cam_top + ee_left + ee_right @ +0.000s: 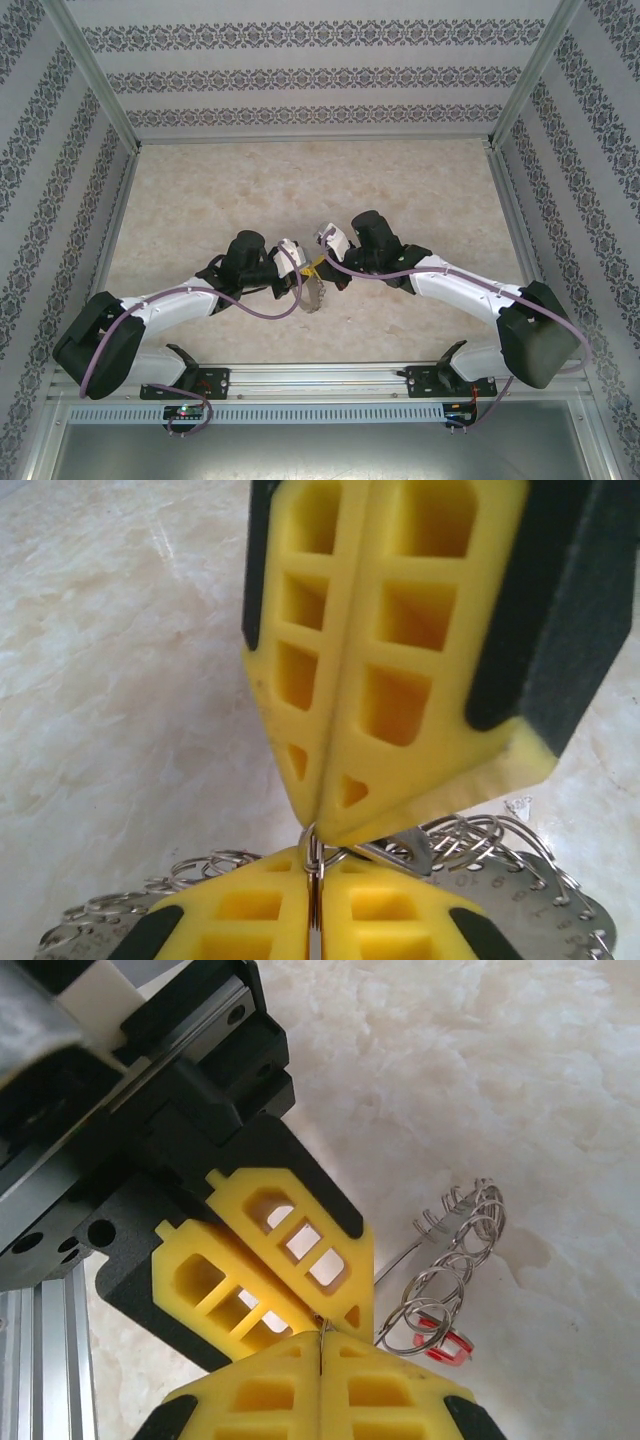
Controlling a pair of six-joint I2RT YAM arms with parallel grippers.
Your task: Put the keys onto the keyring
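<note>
The keyring (314,296), a wire loop strung with small metal rings, hangs between the two grippers at mid-table. My left gripper (312,865) is shut on one small ring (316,848) of it. My right gripper (320,830) comes in from above, shut, its tips on the top of that same ring. In the right wrist view my right gripper (320,1338) pinches thin wire tip to tip with the left gripper (326,1318). The keyring's coils (450,1260) trail off to the right. A key's red tag (441,1346) hangs at their lower end. The key's metal is too small to make out.
A flat metal piece with a hole (415,852) and a numbered metal strip (525,895) lie among the rings right of the left fingers. The marble-patterned table (200,200) is enclosed by patterned walls (310,75) and an aluminium frame (330,375).
</note>
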